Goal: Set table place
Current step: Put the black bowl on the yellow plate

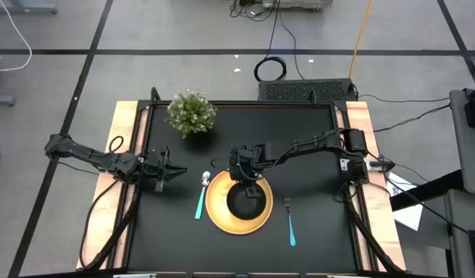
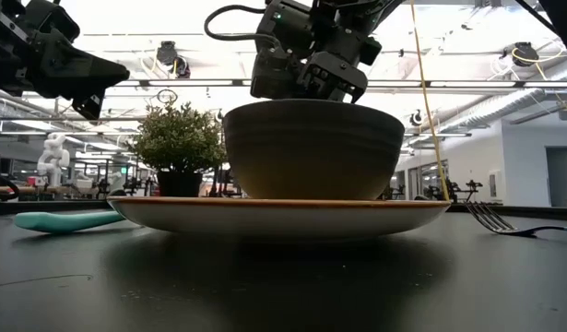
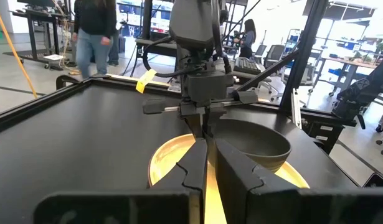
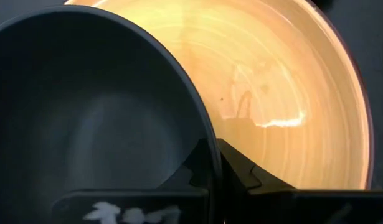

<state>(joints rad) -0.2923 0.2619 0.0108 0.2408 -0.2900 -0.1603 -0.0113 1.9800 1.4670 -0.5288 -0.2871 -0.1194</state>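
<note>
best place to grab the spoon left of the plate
Grip the spoon by its teal handle, near mid-length, from straight above. It lies flat on the table, running toward the front edge, so jaws should close across its width; the plate sits close on one side.

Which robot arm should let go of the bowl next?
The right gripper: its fingers pinch the black bowl's rim on the yellow plate. The left gripper waits beside, shut.
</note>
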